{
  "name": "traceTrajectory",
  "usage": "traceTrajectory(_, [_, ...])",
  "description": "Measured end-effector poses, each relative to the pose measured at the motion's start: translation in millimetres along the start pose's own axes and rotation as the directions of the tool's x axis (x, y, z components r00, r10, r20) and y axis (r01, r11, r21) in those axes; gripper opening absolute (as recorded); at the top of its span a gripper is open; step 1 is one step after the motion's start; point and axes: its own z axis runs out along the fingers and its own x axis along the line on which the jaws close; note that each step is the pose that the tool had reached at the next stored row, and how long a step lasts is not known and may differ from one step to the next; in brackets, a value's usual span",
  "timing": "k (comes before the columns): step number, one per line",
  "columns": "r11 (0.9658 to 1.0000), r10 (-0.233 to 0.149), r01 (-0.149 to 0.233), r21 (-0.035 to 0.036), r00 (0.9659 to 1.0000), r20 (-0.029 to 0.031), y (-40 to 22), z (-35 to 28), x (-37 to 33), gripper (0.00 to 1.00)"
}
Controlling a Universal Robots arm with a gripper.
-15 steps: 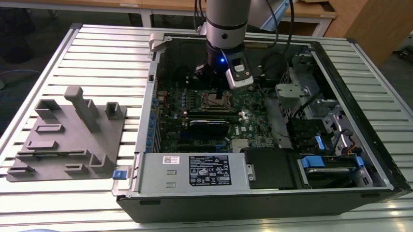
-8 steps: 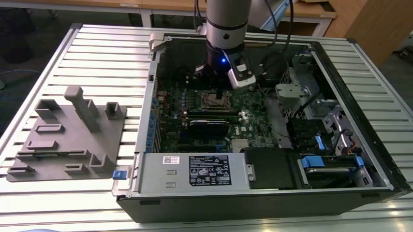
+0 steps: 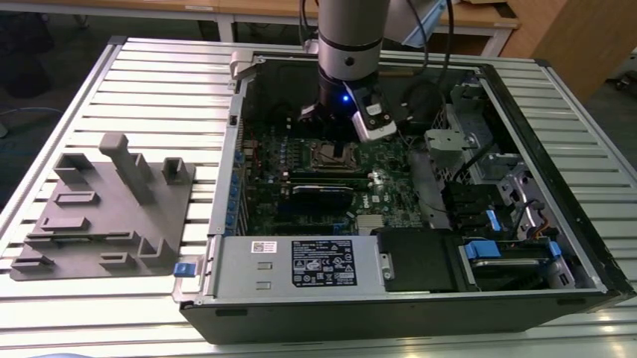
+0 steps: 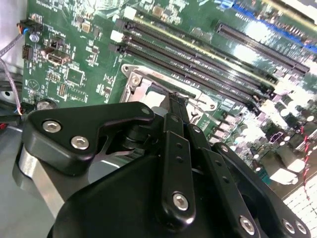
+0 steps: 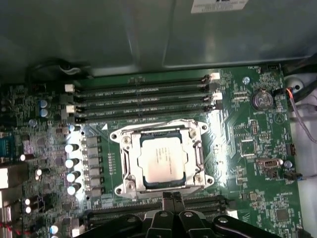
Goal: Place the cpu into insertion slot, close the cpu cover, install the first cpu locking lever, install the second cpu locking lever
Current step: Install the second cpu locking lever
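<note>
In the first wrist view the cpu [image 5: 162, 158], silvery-tan face up, lies flat in the insertion slot [image 5: 124, 191]. The silver cpu cover [image 5: 130, 157] lies down around it as a frame. A thin wire lever [image 5: 163, 123] runs along one edge of the cover. My gripper [image 5: 172, 197] has its black fingers pressed together, tips at the socket's rim, with nothing seen between them. In the second wrist view the gripper [image 4: 175, 97] tapers to a point over the slot's metal rim [image 4: 136, 79]. In the exterior view the gripper [image 3: 332, 127] hangs just behind the slot [image 3: 333, 156] on the green motherboard.
Long black memory slots [image 5: 143, 101] lie beside the socket, with a row of capacitors [image 5: 72, 158] on another side. The case walls [image 3: 518, 112] enclose the board. A labelled power supply box [image 3: 298, 261] sits at the front, and a grey fixture [image 3: 110, 209] lies on the table at the exterior view's left.
</note>
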Motion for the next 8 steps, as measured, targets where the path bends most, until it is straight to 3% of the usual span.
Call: traceTrajectory(8, [1.0000, -0.006, 0.006, 0.0002, 1.0000, -0.0003, -6.5, -0.4, 1.5, 0.11])
